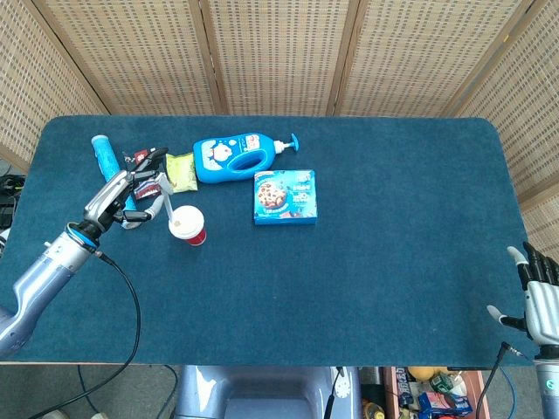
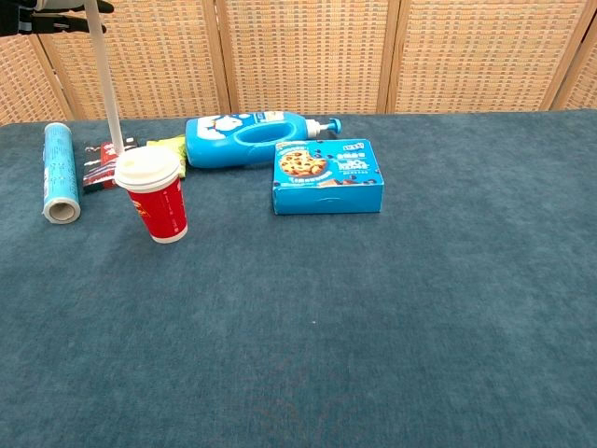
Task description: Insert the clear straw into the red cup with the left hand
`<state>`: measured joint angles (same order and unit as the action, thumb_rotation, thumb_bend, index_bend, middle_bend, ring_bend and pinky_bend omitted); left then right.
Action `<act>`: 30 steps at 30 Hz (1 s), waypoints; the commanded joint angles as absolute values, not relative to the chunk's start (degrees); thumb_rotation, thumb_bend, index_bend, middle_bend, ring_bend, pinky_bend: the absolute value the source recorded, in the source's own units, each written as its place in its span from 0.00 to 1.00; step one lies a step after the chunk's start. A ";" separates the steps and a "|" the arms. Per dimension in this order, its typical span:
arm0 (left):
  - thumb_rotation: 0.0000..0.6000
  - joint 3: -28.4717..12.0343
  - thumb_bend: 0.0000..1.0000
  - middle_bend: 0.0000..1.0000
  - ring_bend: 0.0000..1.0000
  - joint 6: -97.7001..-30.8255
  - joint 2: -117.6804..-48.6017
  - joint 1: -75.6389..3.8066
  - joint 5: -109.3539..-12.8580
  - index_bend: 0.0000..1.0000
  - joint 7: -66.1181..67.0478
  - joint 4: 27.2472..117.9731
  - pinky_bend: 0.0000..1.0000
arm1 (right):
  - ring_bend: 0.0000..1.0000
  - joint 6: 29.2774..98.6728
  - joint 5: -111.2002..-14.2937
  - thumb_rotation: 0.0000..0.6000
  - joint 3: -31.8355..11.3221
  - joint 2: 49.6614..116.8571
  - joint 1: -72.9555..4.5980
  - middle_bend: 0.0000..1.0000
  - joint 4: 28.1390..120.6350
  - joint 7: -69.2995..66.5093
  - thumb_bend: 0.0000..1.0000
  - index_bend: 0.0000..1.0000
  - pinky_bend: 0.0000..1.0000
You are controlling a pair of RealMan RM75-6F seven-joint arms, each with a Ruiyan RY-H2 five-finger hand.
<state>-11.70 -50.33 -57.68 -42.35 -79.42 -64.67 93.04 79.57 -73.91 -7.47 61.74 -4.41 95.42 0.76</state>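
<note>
We log right hand [image 1: 540, 297]: fingers spread, empty, nearest | left hand [image 1: 122, 190]: fingers pinch clear straw [image 2: 104, 86] near upright | straw's lower end just behind red cup [image 2: 157, 197] lid, beyond the fingertips, not visibly inserted.

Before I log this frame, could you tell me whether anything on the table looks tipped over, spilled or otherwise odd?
Only the blue pump bottle stands out: it lies on its side behind the biscuit box. No spill shows. The red cup stands upright.
</note>
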 commanded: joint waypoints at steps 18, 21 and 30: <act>1.00 -12.27 0.52 0.00 0.00 -49.13 -59.80 -42.04 -79.72 0.62 -64.12 91.79 0.00 | 0.00 79.40 -73.63 1.00 -7.47 61.59 -4.41 0.00 95.21 0.47 0.00 0.00 0.00; 1.00 -12.40 0.53 0.00 0.00 -49.00 -60.22 -42.14 -79.90 0.62 -64.23 91.41 0.00 | 0.00 79.41 -73.59 1.00 -7.47 61.59 -4.40 0.00 95.20 0.47 0.00 0.00 0.00; 1.00 -12.48 0.53 0.00 0.00 -48.47 -61.23 -42.00 -79.77 0.62 -65.01 90.16 0.00 | 0.00 79.30 -73.45 1.00 -7.47 61.71 -4.47 0.00 95.08 0.62 0.00 0.00 0.00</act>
<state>-12.50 -48.55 -61.14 -42.03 -79.81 -64.91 90.25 79.30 -73.45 -7.47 61.71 -4.47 95.08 0.62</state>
